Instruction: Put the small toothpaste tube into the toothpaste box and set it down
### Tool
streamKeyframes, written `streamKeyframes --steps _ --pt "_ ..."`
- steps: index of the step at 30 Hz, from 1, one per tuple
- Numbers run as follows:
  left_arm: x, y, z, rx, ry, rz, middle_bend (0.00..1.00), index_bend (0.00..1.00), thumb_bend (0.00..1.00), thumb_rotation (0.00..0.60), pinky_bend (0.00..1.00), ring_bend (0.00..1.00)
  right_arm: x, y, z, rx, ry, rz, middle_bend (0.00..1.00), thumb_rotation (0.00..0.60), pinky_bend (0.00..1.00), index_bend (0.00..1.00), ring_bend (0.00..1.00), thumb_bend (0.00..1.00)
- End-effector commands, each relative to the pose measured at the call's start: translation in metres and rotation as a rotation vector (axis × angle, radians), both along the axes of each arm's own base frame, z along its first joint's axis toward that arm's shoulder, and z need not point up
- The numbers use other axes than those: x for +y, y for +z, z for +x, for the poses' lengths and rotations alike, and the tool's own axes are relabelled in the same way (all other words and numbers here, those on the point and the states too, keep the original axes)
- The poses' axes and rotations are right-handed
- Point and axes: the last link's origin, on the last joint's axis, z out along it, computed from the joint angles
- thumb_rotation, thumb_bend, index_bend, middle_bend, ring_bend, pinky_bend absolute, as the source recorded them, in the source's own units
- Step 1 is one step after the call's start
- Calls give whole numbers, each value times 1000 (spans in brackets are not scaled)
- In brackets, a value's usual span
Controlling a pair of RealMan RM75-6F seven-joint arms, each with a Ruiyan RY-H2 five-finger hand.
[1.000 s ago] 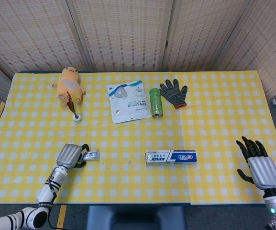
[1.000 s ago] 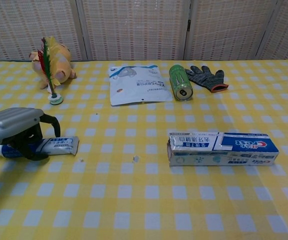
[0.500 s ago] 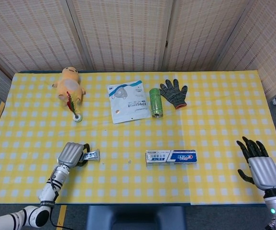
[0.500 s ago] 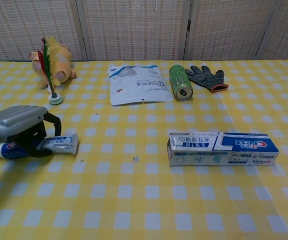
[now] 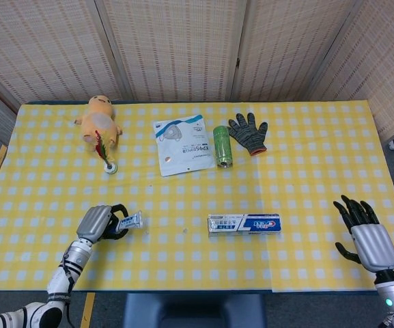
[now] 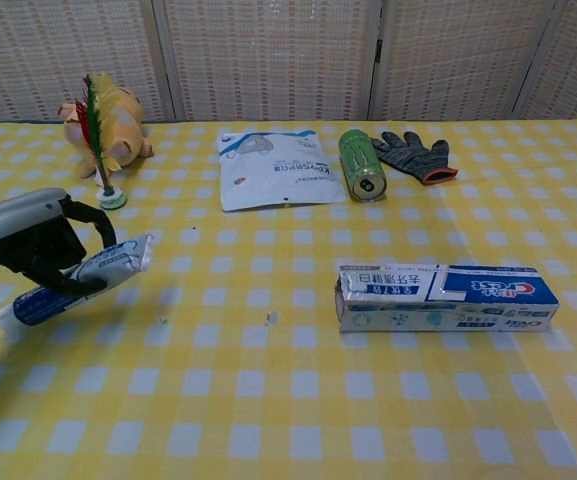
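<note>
Small white-and-blue toothpaste tube [image 6: 78,278], tilted, lifted off the yellow-checked worktop [image 6: 288,400], gripped by left robot hand [image 6: 30,240]; long blue-and-white toothpaste box [image 6: 444,297] well right of it; right robot hand [image 5: 367,236] empty, fingers spread.

Bright and even in both views, lit softly from overhead, with only faint, short shadows under the toothpaste box [image 6: 444,297] and a broader soft one on the tabletop [image 6: 298,400] beneath the raised left robot hand [image 6: 30,243] and its small toothpaste tube [image 6: 76,279]. Mostly sharp across the chest view, slightly soft on the woven screens [image 6: 268,60] at the back, with a mild sheen on the green can [image 6: 362,164] and on the metal back of the left robot hand. Crisp from the head view too, with little bending at the edges and no blown-out glare.
</note>
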Motion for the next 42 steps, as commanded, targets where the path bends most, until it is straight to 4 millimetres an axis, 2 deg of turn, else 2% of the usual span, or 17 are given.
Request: streamKeyframes --steps 1,7,11,19,29,34,37,42 --pt "-10 20 2 -126 34 -21 1000 810 519 600 1000 1000 -4 -2 1 -54 40 7 0 600 0 0 1 310" --pt "-28 36 10 -245 19 0 1000 809 520 600 1000 1000 -18 -10 2 -78 18 83 0 600 0 0 33 311" --pt "-38 46 18 -344 13 17 1000 807 520 600 1000 1000 -29 -23 6 -84 -14 158 0 600 11 0 68 312" --pt "-57 66 24 -451 -5 56 1000 809 519 600 1000 1000 -47 -57 31 -87 10 228 36 600 35 35 112 312" --pt "-67 86 23 -478 -21 112 1000 816 520 600 1000 1000 -79 -105 57 -96 23 286 144 600 113 198 190 311" --pt "-68 93 19 -482 -19 138 1000 816 520 600 1000 1000 -87 -124 68 -117 30 313 149 600 123 203 197 311" --pt "-69 96 18 -488 -21 147 1000 816 520 600 1000 1000 -91 -133 72 -131 25 327 160 600 188 210 211 310" --pt "-70 99 15 -483 -19 156 1000 816 519 600 1000 1000 -89 -145 78 -148 41 340 187 600 205 236 228 311"
